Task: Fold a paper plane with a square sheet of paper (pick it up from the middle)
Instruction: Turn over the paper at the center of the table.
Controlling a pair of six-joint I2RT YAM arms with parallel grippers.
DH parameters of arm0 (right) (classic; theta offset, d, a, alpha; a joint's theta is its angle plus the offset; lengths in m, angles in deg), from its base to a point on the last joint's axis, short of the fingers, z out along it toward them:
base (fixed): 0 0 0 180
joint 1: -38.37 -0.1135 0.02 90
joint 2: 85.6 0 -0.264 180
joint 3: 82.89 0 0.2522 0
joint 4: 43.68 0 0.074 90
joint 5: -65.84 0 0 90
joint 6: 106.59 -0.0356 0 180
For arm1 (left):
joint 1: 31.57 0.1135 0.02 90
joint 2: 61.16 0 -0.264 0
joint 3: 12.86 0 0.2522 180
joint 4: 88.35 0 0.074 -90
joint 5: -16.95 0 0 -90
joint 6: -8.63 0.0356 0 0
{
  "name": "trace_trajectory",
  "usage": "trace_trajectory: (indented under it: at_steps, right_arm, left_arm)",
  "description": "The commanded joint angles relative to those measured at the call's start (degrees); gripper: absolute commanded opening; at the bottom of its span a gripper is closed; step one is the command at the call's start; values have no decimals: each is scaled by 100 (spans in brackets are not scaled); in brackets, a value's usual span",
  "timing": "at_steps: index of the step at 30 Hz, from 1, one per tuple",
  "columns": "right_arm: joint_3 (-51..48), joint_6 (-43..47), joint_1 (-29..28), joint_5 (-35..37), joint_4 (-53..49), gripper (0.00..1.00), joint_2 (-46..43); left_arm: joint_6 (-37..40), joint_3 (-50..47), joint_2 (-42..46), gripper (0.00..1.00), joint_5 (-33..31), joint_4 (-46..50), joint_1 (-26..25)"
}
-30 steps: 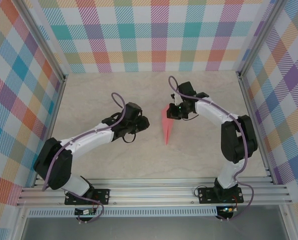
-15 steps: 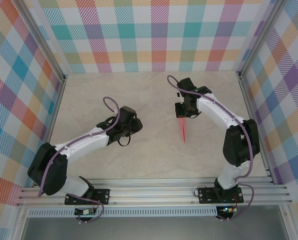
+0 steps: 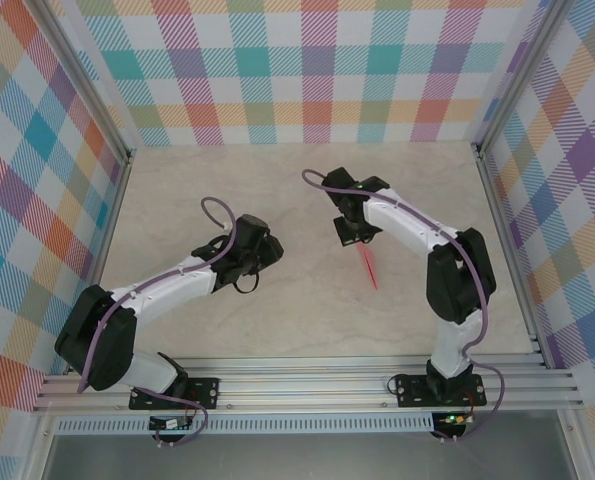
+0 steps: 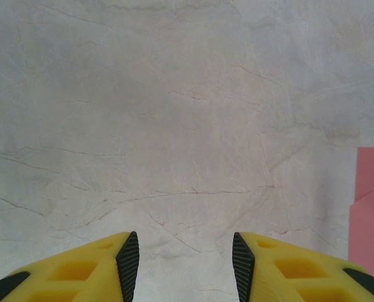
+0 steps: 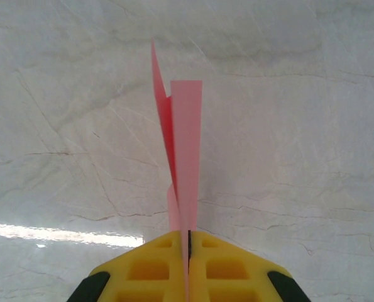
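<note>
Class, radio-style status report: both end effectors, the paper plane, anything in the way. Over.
Right end effector shut on the paper plane. Left end effector open, empty. Plane folded narrow. No obstruction seen.

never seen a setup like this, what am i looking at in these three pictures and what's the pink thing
Two robot arms, the left arm and the right arm, are bolted at the near edge of a pale table with checked walls around it. The overhead picture looks down from above and behind them. The other two come from a camera on each wrist, so the yellow shapes at the bottom are that arm's own fingers. The left pincer stands open over the table, nothing between its fingers. The right pincer is shut on the pink thing: a folded paper plane, seen edge-on, sticking out ahead of the fingers.
</note>
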State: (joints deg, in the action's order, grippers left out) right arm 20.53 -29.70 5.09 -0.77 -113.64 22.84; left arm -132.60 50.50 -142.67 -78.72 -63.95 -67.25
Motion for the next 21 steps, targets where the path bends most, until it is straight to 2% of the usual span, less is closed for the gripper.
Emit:
trace_trajectory:
  at_steps: [1, 12, 21]
  right_arm:
    - [212, -205, -129, 350, -384, 6, 232]
    - [775, -732, -706, 260, -712, 8, 1307]
    - [1293, -1002, -856, -595, -701, 14, 1820]
  left_arm:
    - [-77, -163, 185, 46, -112, -114, 70]
    - [-213, -400, 487, 46, -180, -57, 83]
    - [-255, -402, 645, 46, -225, 87, 79]
